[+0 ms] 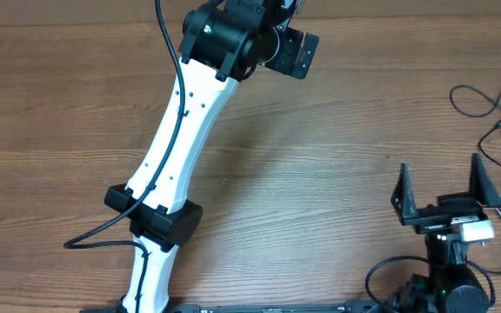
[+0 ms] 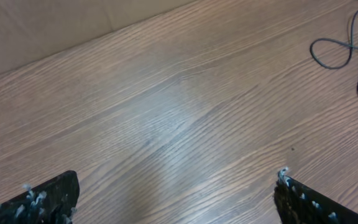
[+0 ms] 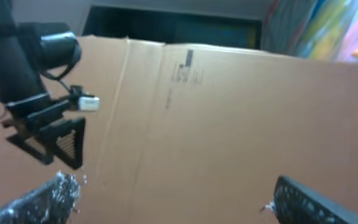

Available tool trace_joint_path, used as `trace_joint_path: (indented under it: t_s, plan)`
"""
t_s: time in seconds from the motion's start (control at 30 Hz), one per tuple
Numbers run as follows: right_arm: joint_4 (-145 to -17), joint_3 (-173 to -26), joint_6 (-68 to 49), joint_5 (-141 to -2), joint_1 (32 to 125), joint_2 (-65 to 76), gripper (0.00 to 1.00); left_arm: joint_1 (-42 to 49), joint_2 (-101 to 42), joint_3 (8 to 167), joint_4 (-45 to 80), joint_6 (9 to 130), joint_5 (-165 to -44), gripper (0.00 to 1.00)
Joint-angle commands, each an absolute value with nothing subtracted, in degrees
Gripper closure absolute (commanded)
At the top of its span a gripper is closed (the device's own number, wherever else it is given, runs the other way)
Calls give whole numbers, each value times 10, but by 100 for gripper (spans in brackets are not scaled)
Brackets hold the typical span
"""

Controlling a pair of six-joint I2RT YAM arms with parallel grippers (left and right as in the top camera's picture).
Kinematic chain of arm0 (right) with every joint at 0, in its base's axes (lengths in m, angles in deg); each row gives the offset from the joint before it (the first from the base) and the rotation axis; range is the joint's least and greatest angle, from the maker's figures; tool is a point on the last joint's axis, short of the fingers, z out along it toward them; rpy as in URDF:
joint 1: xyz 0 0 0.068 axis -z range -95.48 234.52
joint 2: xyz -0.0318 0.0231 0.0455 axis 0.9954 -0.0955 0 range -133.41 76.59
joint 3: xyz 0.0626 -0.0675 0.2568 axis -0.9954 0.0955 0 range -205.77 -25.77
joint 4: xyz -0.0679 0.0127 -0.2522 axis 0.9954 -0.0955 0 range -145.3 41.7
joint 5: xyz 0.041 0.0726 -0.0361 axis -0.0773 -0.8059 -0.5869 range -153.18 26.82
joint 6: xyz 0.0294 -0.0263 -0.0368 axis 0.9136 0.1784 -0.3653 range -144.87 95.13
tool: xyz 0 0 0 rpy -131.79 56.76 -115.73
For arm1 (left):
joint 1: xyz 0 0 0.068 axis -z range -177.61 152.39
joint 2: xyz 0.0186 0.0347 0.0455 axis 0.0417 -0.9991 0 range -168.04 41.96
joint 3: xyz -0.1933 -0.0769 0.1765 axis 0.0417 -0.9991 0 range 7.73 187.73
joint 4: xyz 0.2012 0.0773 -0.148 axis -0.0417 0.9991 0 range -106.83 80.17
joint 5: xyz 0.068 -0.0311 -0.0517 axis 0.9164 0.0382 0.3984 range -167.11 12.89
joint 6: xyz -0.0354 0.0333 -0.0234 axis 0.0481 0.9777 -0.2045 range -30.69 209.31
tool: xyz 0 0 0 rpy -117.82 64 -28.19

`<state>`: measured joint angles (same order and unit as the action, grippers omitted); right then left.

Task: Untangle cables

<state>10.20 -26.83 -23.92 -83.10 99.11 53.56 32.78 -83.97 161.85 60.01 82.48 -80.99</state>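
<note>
The cables are thin black cords lying in loose loops at the table's right edge. They also show at the top right of the left wrist view. My left gripper is at the far middle of the table, well left of the cables, open and empty, its fingers wide apart over bare wood. My right gripper is near the front right, a little short of the cables, open and empty, and faces a cardboard wall.
A brown cardboard wall stands along the table's far side. The white left arm stretches diagonally across the left half of the table. The left gripper shows at the left of the right wrist view.
</note>
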Motion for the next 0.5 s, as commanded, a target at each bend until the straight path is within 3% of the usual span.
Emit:
trace_joint_path:
  t_s: [0.0,0.17,0.47]
  plan:
    - [105,-263,-219,-889,993,540,0,328,-836,1623,597,836,-814,0]
    - [14,-262,-221,-894,993,540,0,328,-836,1623,596,836,-814,0]
    - [-260,-262,-221,-902,993,540,0,328,-836,1623,596,835,-814,0]
